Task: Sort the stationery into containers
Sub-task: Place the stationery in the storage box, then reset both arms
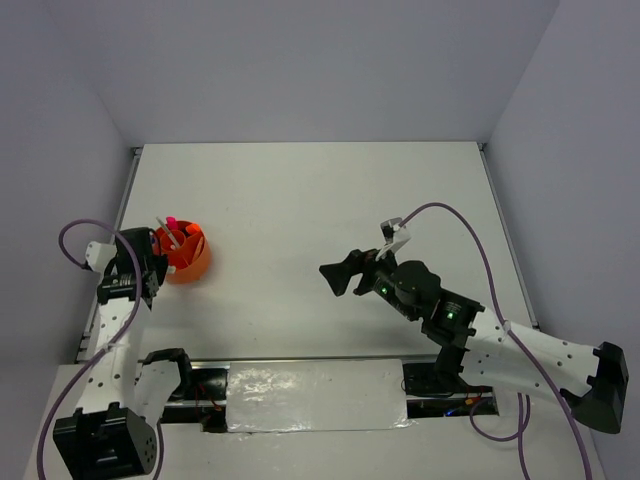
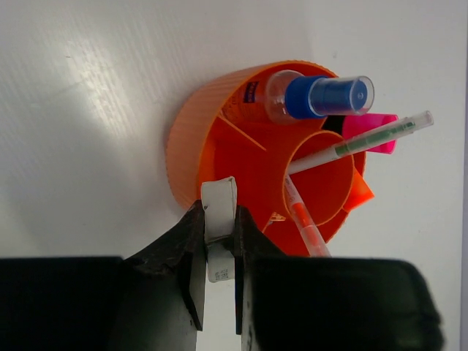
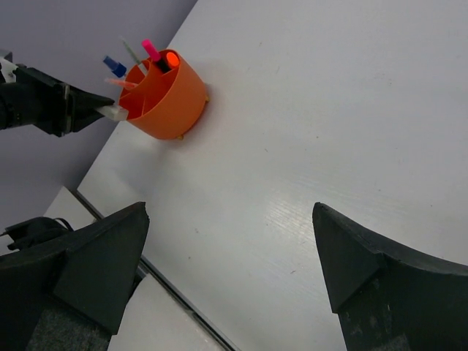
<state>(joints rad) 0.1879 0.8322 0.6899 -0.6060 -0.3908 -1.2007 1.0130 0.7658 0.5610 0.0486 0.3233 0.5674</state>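
Tub: orange tub [image 2: 189, 150] stands on the white table [image 1: 320, 200], round, with an inner ring and divider walls.
Left pincer: left gripper [image 2: 219, 223] sits just beside the orange tub, its fingers closed tight on the white block [image 2: 218, 207].
Block: held upright between the fingers, with its upper end at the tub's rim. I cannot tell whether it touches the rim.
Bottle: clear bottle with a blue top [image 2: 325, 96] leans in an outer compartment on the far side of the orange tub from the left gripper, cap sticking out past the rim.
Highlighters: pink-capped highlighter [image 2: 369, 131] and orange-capped highlighter [image 2: 360, 194] stand in the orange tub, caps up, on the side away from the block.
Pens: grey pen [image 2: 344, 148] slants out of the tub's inner ring. The orange pen [image 2: 303, 223] leans over the rim close to the left gripper.
Right pincer: right gripper [image 1: 337, 275] hangs well apart from the orange tub, fingers spread wide with nothing between them, pointed toward it.
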